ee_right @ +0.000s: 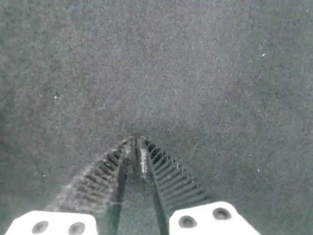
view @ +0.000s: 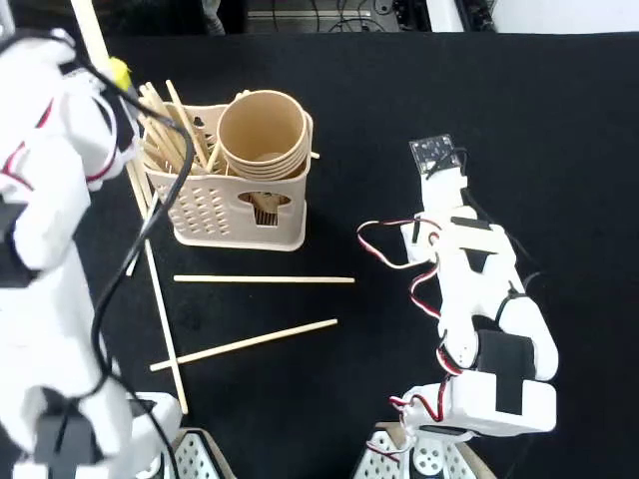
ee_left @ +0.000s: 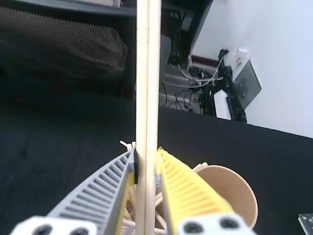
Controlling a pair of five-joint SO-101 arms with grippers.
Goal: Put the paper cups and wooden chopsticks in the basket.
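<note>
Bright, even light covers the black table [view: 539, 100]; shadows beside the basket [view: 215, 215] are faint, the cups [view: 262, 130] are lit inside, and the white wall [ee_left: 283, 49] glows pale

L tool [ee_left: 145, 152] clamps 2 chopsticks [ee_left: 148, 73], cup [ee_left: 234, 191] beside

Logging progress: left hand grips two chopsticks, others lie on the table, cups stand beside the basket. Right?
No. The high view shows the cups stacked inside the basket, not beside it. The left hand does grip two chopsticks, and loose chopsticks lie on the table.
</note>
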